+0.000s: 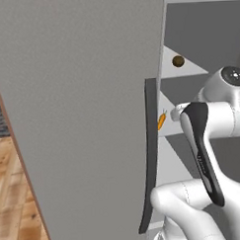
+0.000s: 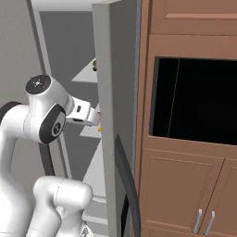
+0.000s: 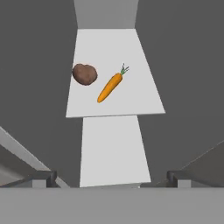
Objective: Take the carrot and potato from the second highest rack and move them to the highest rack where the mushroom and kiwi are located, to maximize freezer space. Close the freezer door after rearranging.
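Hand view: carrot [image 3: 110, 87] beside potato [image 3: 84, 74] on pale rack [image 3: 131, 100]

Wood plank floor [image 1: 16, 195] runs along the left edge, warm and pale. Over on the right stands a brown wooden cabinet [image 2: 185, 28], with a black oven opening [image 2: 194, 99] set into it. Below that sit panelled cabinet doors [image 2: 180, 185] carrying two slim silver handles [image 2: 206, 221] side by side.
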